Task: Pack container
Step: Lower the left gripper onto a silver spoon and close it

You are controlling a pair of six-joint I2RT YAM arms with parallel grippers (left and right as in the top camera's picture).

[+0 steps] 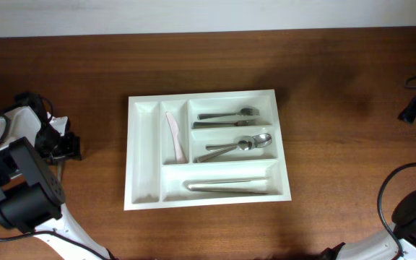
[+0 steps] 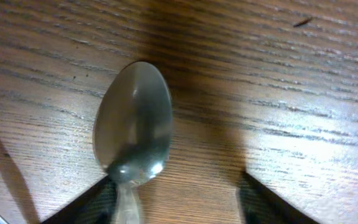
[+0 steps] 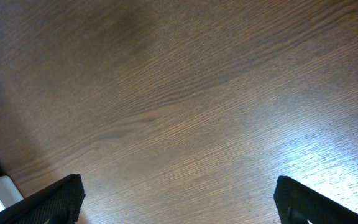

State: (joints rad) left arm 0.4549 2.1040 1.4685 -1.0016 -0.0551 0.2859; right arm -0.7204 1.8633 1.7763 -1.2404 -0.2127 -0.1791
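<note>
Your tray (image 1: pixel 144 155) sits at the centre of the table (image 1: pixel 338 108), part-filled with cutlery (image 1: pixel 226 115); one spoon (image 2: pixel 133 121) waits near the left edge, left gripper (image 2: pixel 176 186) spread astride its handle, seemingly not yet pinching, right gripper (image 3: pixel 179 193) wide, empty.

1 container (image 1: pixel 144 159), 3 spoons (image 2: pixel 132 121)

The left tool (image 2: pixel 178 190) points straight down with its jaws partly apart, while the right tool (image 3: pixel 179 200) faces down, jaws spread wide.
</note>
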